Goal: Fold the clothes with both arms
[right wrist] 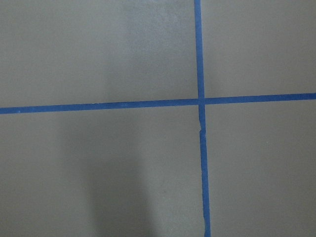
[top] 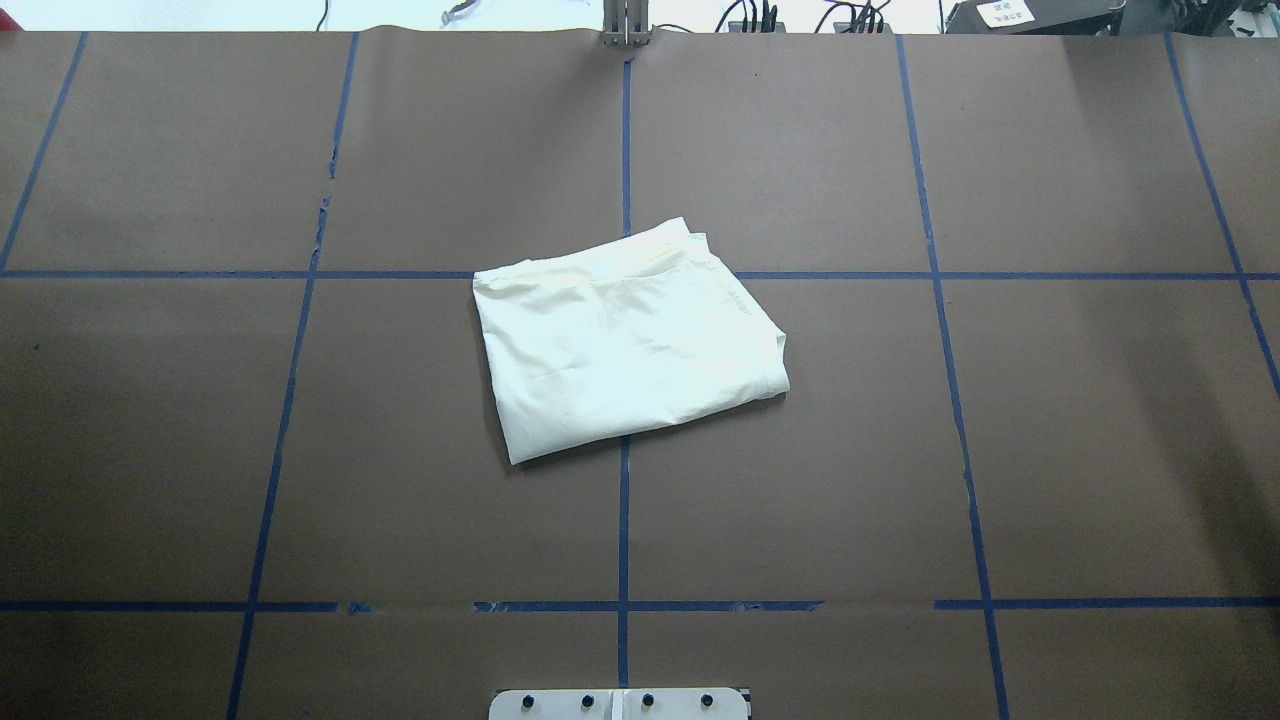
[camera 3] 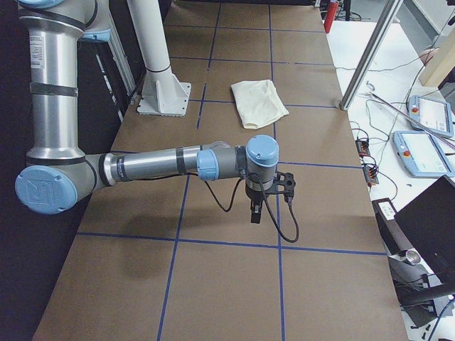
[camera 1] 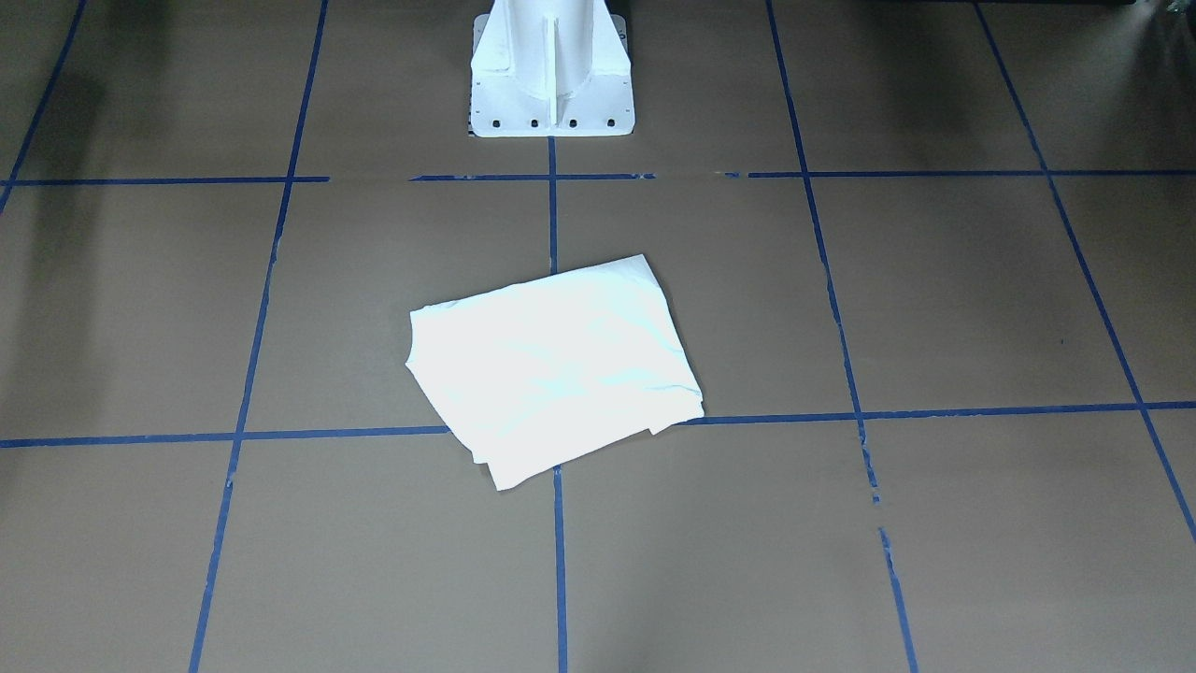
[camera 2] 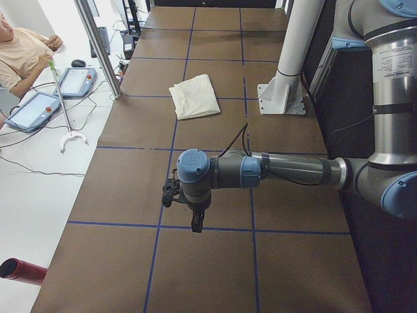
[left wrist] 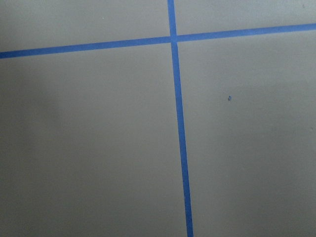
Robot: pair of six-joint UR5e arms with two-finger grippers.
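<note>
The T-shirt lies folded into a compact rectangle, plain side up, at mid-bench over a tape crossing. The left hand and right hand hang well apart from it, and I cannot tell whether either is open or closed.

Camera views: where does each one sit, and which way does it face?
Front-facing: across the table, looking down at the folded shirt; only the white pedestal shows.
Overhead: behind the pedestal, looking forward and down; only its foot shows.
Left side: table's end; left arm near, over bare table.
Right side: opposite end; right arm near.
Left wrist: straight down on a tape crossing; no body.
Right wrist: likewise.
Shared: all four fixed views show the shirt.
</note>
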